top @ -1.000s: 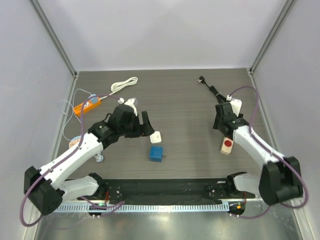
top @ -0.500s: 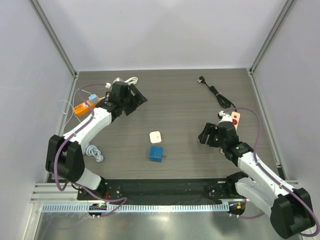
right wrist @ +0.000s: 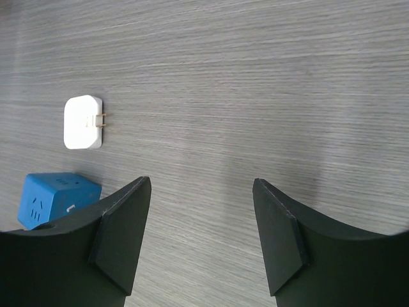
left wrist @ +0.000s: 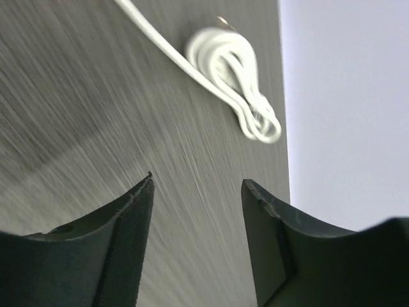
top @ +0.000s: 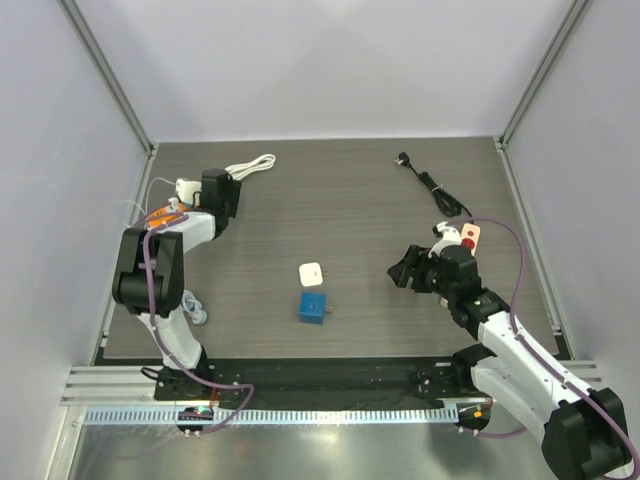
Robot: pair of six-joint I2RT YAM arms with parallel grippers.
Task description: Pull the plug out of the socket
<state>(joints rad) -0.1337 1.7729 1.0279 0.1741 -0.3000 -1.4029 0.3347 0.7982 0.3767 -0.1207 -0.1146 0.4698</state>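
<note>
The plug [right wrist: 83, 121] is a small white square block with rounded corners, and two short metal prongs stick out bare from one side. It lies flat near the middle of the worktop [top: 380, 200], just beside a blue adapter but apart from it, with a strip of dark wood-grain surface between them. The socket is the orange power strip at the left; the bright blue cube is another plug-in adapter, and pale slot markings show on one face in the right wrist view. In the top view the plug lies on the far side of the blue adapter.

The right fingers [right wrist: 121, 236] hang over the worktop to the right of the pair, well apart from both, spread wide with nothing between them. The left fingers [left wrist: 128, 243] are wide too and hold nothing. The left arm is folded toward the far left edge, and its wrist view looks across the worktop at a coiled white cable [left wrist: 239, 89] near the back wall.

Just beside that arm's wrist lies the orange power strip [top: 152, 214], partly hidden by the arm and by thin wires. A black cable [top: 430, 185] with its own plug lies at the far right. A pale block with a red button [top: 468, 236] sits just behind the right arm. Another white cable [top: 190, 302] lies at the left edge of the worktop.
</note>
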